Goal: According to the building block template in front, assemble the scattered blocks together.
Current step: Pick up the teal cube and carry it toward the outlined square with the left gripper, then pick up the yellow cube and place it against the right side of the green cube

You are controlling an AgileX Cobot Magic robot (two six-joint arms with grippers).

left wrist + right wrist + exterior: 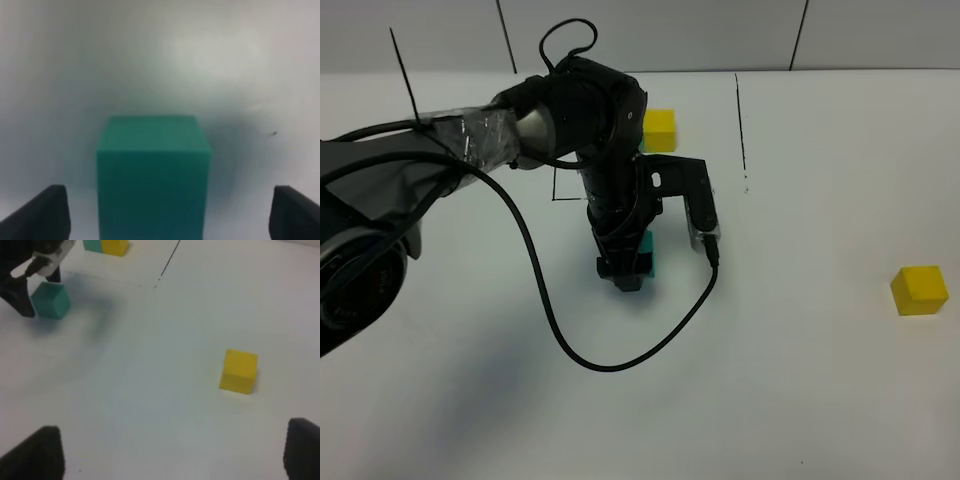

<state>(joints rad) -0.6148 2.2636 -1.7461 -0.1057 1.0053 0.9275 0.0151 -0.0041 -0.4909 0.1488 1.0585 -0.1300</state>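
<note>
The loose teal cube point(648, 262) sits on the white table near the middle. My left gripper point(625, 275) is lowered around it. In the left wrist view the teal cube point(152, 180) stands between the two wide-apart fingers point(40, 215), which do not touch it. The loose yellow cube point(920, 290) lies far right; it also shows in the right wrist view point(239, 371). My right gripper point(170, 455) is open and empty, short of the yellow cube. The template point(105, 245) lies at the back; in the high view only its yellow half point(660, 130) shows past the arm.
A black line point(741, 130) is drawn on the table to the right of the template. The left arm's black cable point(560, 340) loops over the table in front of the teal cube. The table's far edge meets a grey wall point(720, 30).
</note>
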